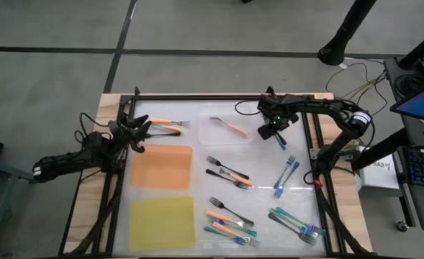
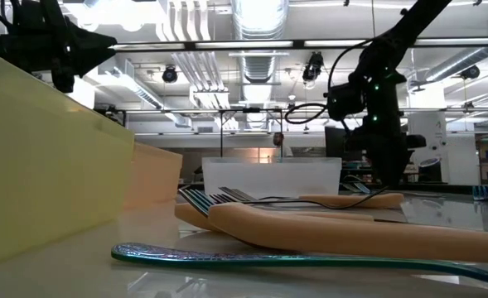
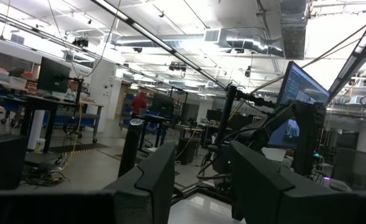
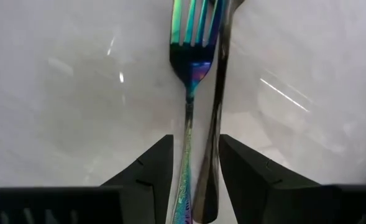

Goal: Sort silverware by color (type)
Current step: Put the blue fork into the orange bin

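My right gripper (image 1: 273,132) (image 4: 196,155) points down over the table's far right, just right of the clear tray (image 1: 246,137). It is part open around a teal iridescent fork (image 4: 189,74) (image 1: 281,142). A dark narrow shape (image 4: 215,106) runs beside the fork; whether it is a second fork or a shadow, I cannot tell. An orange fork (image 1: 233,128) lies in the tray. Other forks lie loose mid-table (image 1: 229,173), near the front (image 1: 233,224) and at the right (image 1: 287,173). My left gripper (image 1: 136,133) (image 3: 201,180) waits open at the far left, holding nothing. My right gripper has the teal fork's handle (image 4: 186,168) between its two fingers, which come from above, pointing down. The fork runs on past the fingertips with its tines (image 4: 192,18) away from the gripper. It still lies on the table. The dark shape shares the gap.
An orange bin (image 1: 161,167) and a yellow bin stand on the left half. Two orange forks (image 1: 170,126) rest beside my left gripper. A cluster of teal forks (image 1: 298,224) lies front right. A dark frame (image 1: 226,97) borders the table.
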You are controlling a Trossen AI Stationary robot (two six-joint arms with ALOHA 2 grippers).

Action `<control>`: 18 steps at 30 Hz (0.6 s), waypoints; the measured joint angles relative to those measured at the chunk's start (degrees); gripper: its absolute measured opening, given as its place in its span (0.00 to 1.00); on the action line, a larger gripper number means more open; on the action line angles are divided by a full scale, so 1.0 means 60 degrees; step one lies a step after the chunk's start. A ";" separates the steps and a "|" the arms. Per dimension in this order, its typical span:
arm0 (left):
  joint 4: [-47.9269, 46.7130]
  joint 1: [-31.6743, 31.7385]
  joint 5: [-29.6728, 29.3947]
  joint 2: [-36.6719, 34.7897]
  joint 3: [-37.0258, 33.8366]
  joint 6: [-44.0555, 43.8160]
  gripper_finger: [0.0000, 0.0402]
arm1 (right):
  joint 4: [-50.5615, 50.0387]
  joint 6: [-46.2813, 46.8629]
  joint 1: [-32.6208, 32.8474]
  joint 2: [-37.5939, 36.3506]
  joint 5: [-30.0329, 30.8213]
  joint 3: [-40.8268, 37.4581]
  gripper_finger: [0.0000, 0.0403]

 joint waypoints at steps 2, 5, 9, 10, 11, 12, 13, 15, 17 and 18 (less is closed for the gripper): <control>0.0000 0.0000 -0.0004 -0.0001 0.0000 0.0001 0.33 | 0.0077 0.0005 0.0005 0.0029 -0.0155 -0.0017 0.30; 0.0000 0.0000 0.0000 0.0001 0.0000 0.0001 0.33 | 0.0309 0.0010 0.0093 0.0083 -0.0377 -0.0022 0.30; 0.0000 0.0000 -0.0004 -0.0003 0.0000 -0.0003 0.33 | 0.0399 -0.0058 0.0096 0.0168 -0.0357 -0.0022 0.30; 0.0000 -0.0001 -0.0001 -0.0002 0.0000 0.0000 0.33 | 0.0395 -0.0084 0.0094 0.0177 -0.0358 -0.0022 0.30; -0.0003 -0.0002 -0.0001 -0.0003 0.0000 -0.0001 0.33 | 0.0402 -0.0099 0.0091 0.0189 -0.0347 -0.0022 0.30; -0.0004 -0.0002 -0.0002 -0.0003 0.0000 -0.0001 0.33 | 0.0402 -0.0111 0.0095 0.0206 -0.0350 -0.0022 0.30; -0.0002 0.0000 -0.0004 0.0000 0.0000 0.0001 0.33 | 0.0405 -0.0114 0.0095 0.0231 -0.0356 -0.0022 0.30; -0.0007 -0.0002 -0.0002 -0.0001 0.0000 -0.0001 0.33 | 0.0423 -0.0125 0.0095 0.0248 -0.0359 -0.0022 0.30; 0.0000 -0.0003 -0.0003 0.0001 0.0000 -0.0003 0.33 | 0.0442 -0.0143 0.0095 0.0249 -0.0356 -0.0022 0.30; -0.0004 -0.0003 -0.0004 -0.0003 0.0000 0.0001 0.33 | 0.0444 -0.0168 0.0095 0.0256 -0.0350 -0.0022 0.30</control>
